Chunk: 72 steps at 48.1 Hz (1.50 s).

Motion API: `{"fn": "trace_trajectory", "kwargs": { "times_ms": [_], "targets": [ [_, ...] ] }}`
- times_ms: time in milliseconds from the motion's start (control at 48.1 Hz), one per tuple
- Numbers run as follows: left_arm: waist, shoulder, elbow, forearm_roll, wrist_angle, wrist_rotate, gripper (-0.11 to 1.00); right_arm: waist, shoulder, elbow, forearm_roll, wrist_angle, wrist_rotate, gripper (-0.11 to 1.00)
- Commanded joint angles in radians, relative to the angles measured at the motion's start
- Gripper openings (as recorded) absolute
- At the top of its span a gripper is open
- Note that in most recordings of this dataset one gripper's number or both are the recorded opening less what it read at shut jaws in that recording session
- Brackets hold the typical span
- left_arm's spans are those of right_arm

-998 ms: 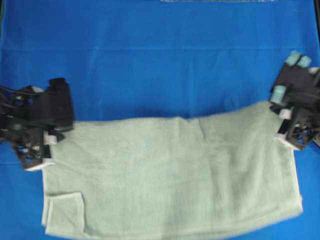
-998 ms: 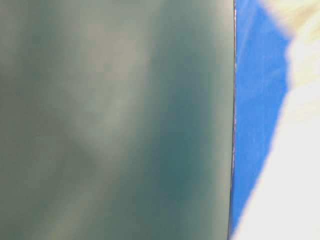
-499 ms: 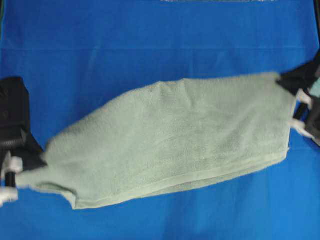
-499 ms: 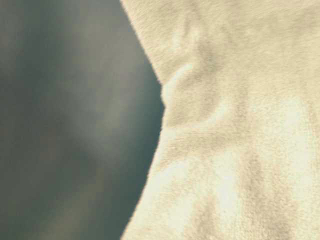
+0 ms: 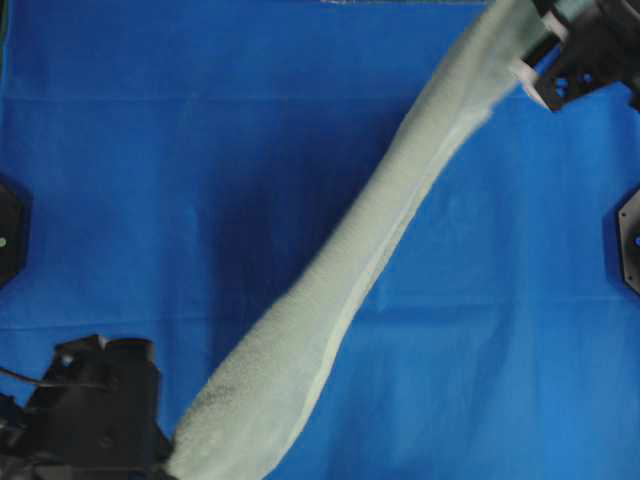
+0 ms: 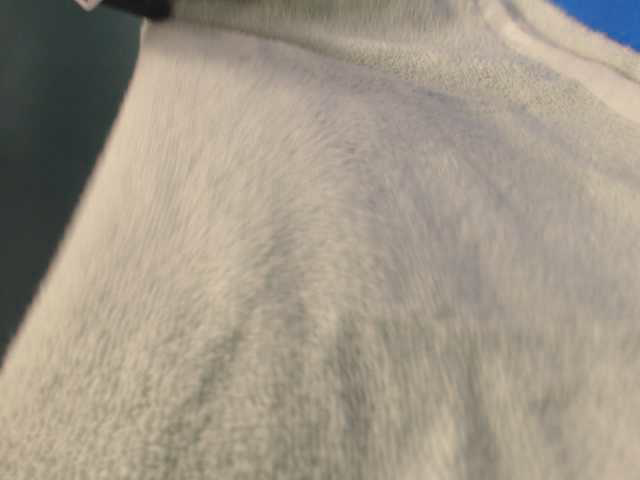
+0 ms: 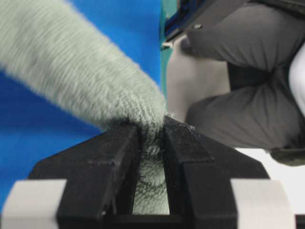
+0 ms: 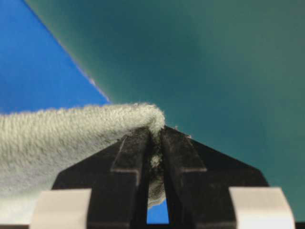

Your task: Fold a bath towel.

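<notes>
The left gripper (image 7: 151, 131) and right gripper (image 8: 156, 131) each pinch the towel (image 5: 370, 240), apparently stretched taut diagonally.

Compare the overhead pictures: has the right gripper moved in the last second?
Yes. The right gripper, shut on the towel, has gone from the table cover's right edge at mid-height up to its top right corner.

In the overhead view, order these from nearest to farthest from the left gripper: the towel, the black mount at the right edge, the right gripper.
1. The towel: its lower end is clamped in the left gripper, bottom left.
2. The black mount: right edge, mid-height.
3. The right gripper: top right, shut on the towel's other end.
</notes>
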<state>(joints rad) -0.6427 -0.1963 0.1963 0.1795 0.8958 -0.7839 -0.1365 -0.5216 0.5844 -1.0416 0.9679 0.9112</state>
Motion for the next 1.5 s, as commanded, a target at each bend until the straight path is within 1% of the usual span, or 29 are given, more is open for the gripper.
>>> {"fn": "trace_trajectory", "kwargs": {
  "times_ms": [0, 62, 125, 229, 354, 437, 499, 582, 665, 749, 811, 853, 936, 977, 998, 1061, 1081, 1123, 1144, 1164, 1268, 1372, 1476],
  "targets": [
    [-0.011, 0.002, -0.054, 0.003, 0.000, 0.011, 0.12, -0.023, 0.000, -0.029, -0.011, -0.028, -0.002, 0.09],
    [-0.011, 0.009, -0.064, 0.003, 0.000, 0.012, 0.12, -0.023, 0.000, -0.029, -0.011, -0.025, 0.000, 0.09],
    [-0.011, 0.015, -0.075, 0.002, -0.005, 0.012, 0.12, -0.017, -0.015, -0.021, 0.002, -0.008, 0.000, 0.09],
    [-0.011, 0.041, -0.110, 0.008, -0.014, 0.014, 0.12, 0.029, -0.066, -0.002, 0.020, 0.051, 0.000, 0.09],
    [-0.011, 0.098, -0.190, 0.008, -0.017, 0.035, 0.12, 0.164, -0.161, 0.020, 0.038, 0.192, 0.011, 0.09],
    [-0.017, 0.149, -0.268, 0.008, -0.003, 0.057, 0.12, 0.296, -0.207, 0.021, 0.049, 0.319, 0.026, 0.09],
    [-0.025, 0.176, -0.319, 0.008, 0.021, 0.086, 0.12, 0.414, -0.232, 0.017, 0.044, 0.449, 0.061, 0.09],
    [-0.035, 0.201, -0.367, 0.011, 0.067, 0.138, 0.12, 0.522, -0.232, 0.012, 0.018, 0.606, 0.115, 0.09],
    [-0.035, 0.206, -0.373, 0.018, 0.101, 0.158, 0.12, 0.591, -0.216, 0.014, -0.017, 0.727, 0.153, 0.09],
    [-0.031, 0.193, -0.351, 0.037, 0.129, 0.156, 0.12, 0.589, -0.192, 0.018, -0.023, 0.730, 0.163, 0.09],
    [-0.031, 0.172, -0.311, 0.051, 0.138, 0.152, 0.12, 0.566, -0.167, 0.023, -0.023, 0.689, 0.166, 0.09],
    [-0.028, 0.150, -0.278, 0.055, 0.138, 0.147, 0.12, 0.535, -0.150, 0.029, -0.023, 0.644, 0.166, 0.09],
    [-0.018, 0.092, -0.170, 0.060, 0.129, 0.117, 0.12, 0.434, -0.112, 0.052, -0.008, 0.518, 0.164, 0.09],
    [-0.011, 0.064, -0.112, 0.060, 0.117, 0.092, 0.12, 0.365, -0.087, 0.066, 0.014, 0.440, 0.161, 0.09],
    [-0.006, 0.049, -0.083, 0.060, 0.107, 0.078, 0.12, 0.307, -0.069, 0.078, 0.034, 0.376, 0.155, 0.09],
    [0.011, 0.005, 0.014, 0.060, 0.078, 0.032, 0.12, 0.187, -0.028, 0.101, 0.074, 0.238, 0.149, 0.09],
    [0.018, -0.017, 0.060, 0.060, 0.063, 0.009, 0.12, 0.149, -0.012, 0.109, 0.087, 0.189, 0.147, 0.09],
    [0.031, -0.046, 0.126, 0.061, 0.041, -0.020, 0.12, 0.075, 0.021, 0.126, 0.103, 0.091, 0.138, 0.09],
    [0.037, -0.061, 0.158, 0.060, 0.034, -0.031, 0.12, 0.023, 0.049, 0.137, 0.109, 0.018, 0.129, 0.09],
    [0.044, -0.077, 0.192, 0.061, 0.023, -0.043, 0.12, -0.009, 0.067, 0.141, 0.109, -0.029, 0.123, 0.09],
    [0.086, -0.141, 0.347, 0.060, -0.017, -0.091, 0.12, -0.150, 0.173, 0.144, 0.109, -0.239, 0.080, 0.09],
    [0.144, -0.199, 0.485, 0.060, -0.061, -0.109, 0.12, -0.244, 0.273, 0.117, 0.109, -0.370, 0.032, 0.09],
    [0.202, -0.250, 0.584, 0.060, -0.109, -0.104, 0.12, -0.305, 0.367, 0.064, 0.109, -0.433, -0.012, 0.09]
  ]
}}
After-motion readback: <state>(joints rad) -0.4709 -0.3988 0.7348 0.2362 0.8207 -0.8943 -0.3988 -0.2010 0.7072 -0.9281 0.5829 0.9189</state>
